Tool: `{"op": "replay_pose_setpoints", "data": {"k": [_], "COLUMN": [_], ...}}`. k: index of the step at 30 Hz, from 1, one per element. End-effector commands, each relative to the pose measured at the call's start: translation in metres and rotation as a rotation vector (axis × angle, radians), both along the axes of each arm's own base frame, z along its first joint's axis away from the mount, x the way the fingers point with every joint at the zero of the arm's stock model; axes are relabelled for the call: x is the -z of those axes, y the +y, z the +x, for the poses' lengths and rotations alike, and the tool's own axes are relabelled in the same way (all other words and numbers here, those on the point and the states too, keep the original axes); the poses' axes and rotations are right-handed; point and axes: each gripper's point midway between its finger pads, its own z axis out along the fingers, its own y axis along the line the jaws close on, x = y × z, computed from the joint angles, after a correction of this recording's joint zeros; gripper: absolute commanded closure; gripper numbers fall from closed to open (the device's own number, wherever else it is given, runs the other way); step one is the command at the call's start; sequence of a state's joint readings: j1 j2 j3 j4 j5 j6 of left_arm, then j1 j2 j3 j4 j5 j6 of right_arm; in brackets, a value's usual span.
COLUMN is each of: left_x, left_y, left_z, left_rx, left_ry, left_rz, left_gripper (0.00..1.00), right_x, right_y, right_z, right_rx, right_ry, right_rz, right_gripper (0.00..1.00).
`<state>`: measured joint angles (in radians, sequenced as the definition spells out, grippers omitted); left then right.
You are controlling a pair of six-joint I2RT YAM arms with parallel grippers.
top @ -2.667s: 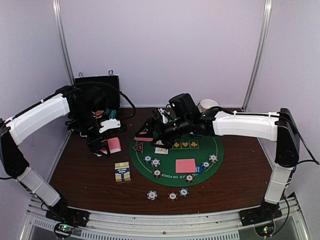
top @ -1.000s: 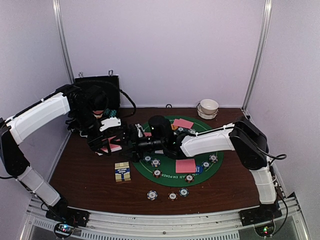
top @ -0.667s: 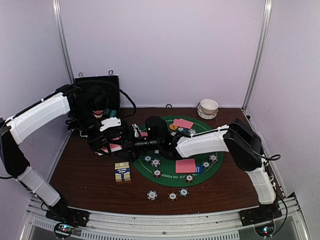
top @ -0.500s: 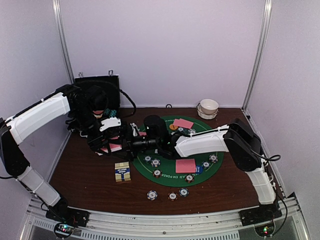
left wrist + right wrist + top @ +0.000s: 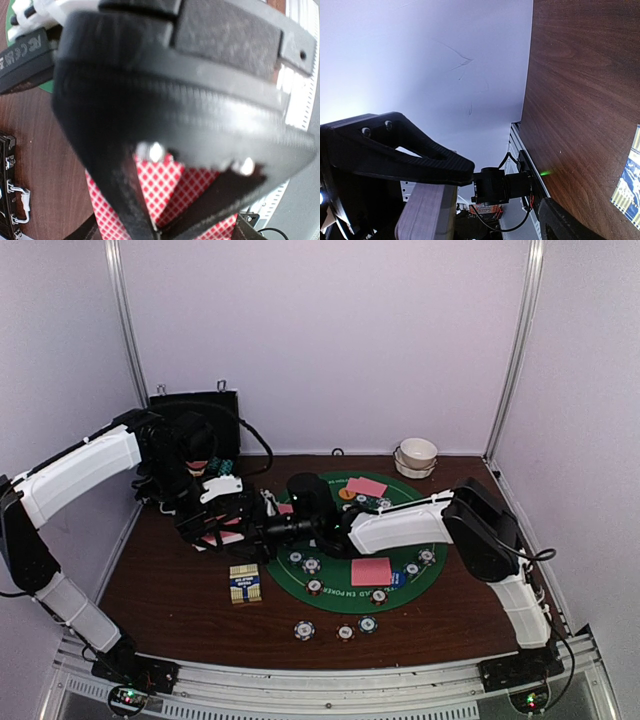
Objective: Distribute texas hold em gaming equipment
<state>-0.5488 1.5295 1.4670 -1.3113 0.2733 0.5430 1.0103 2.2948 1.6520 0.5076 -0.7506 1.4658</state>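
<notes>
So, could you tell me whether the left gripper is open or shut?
Partly open: the left gripper pinches the pink-backed cards, its fingers held apart by them.

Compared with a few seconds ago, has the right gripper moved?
Yes. The right gripper has swung left, from over the mat to past its left edge, beside the cards held by the left gripper.
</notes>
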Motion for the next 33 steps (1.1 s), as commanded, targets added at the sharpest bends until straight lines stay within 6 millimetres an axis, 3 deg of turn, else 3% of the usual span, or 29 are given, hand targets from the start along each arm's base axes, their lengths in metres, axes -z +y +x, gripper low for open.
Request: {"op": "replay_pose_setpoints", "data": {"k": [1,16,24,33], "left_x": [-0.012,-0.011,-0.010,-0.008], "left_y": [-0.005,-0.003,-0.003,-0.001], "left_z": [0.003,0.002,0.002,0.001], "left_rx": [0.000,0.002,0.001,0.000], "left_ry": [-0.018,-0.023,-0.016,-0.013], "left_rz": [-0.036,-0.030,-0.028,-0.021], "left_gripper": [1.00,1.00,1.00,1.00], "right_x": [0.012,-0.003,-0.030,-0.045], "right_y": [-0.018,-0.042,-0.048,-0.061], "right_z": [0.008,0.001,0.002,0.005], "right_rx": [0.009,-0.034,-0.031,-0.025], "right_ry": [-0.003,-0.051,-0.065,-0.070], "right_rz": [-0.060,-0.105,-0.055,-0.040], "right_gripper": [0.25,0.35,0.55,0.77]}}
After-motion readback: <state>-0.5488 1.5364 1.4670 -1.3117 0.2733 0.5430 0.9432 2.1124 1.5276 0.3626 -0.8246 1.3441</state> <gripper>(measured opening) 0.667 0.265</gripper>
